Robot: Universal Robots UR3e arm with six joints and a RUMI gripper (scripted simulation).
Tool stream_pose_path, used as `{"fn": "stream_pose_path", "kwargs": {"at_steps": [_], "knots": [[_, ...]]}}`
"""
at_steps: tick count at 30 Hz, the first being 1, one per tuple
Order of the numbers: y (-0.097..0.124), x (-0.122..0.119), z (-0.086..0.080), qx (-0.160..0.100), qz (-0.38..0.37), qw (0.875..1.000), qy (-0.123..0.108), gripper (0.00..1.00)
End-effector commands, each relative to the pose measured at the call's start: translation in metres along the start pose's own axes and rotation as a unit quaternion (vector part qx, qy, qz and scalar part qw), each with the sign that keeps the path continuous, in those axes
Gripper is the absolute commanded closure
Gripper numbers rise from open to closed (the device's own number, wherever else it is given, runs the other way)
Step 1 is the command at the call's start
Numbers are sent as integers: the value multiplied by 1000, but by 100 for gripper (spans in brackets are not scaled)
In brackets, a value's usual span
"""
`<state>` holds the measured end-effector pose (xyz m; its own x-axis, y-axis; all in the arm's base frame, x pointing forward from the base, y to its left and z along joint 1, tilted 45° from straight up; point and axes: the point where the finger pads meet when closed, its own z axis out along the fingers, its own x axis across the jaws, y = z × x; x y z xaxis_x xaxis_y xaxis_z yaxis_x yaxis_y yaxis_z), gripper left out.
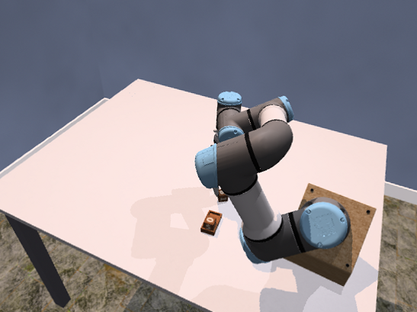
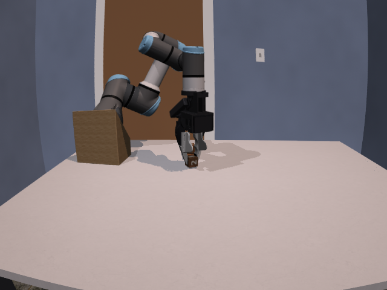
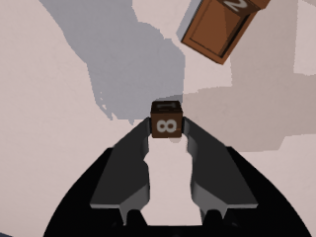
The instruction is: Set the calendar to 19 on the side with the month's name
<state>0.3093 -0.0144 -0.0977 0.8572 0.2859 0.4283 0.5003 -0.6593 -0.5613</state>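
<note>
1. Facing the wrist camera with an 8, the cube (image 3: 167,122) sits clamped between the fingertips of the gripper (image 3: 167,129), low over the table (image 2: 218,218).
2. The tray (image 3: 219,31) lies ahead and right of the gripper, apart, holding a second cube (image 1: 210,221).

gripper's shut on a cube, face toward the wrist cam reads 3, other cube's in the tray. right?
Not quite: the held cube shows an 8 toward the wrist camera, not a 3; the wrist view shows it. The rest holds: the gripper is shut on that cube, and the other cube sits in the tray.
</note>
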Motion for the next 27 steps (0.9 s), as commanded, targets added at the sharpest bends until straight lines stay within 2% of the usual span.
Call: {"fn": "stream_pose_path", "kwargs": {"at_steps": [1,27], "knots": [[1,0,-1,-1,0,1000,0,90],[1,0,3,-1,0,1000,0,90]]}}
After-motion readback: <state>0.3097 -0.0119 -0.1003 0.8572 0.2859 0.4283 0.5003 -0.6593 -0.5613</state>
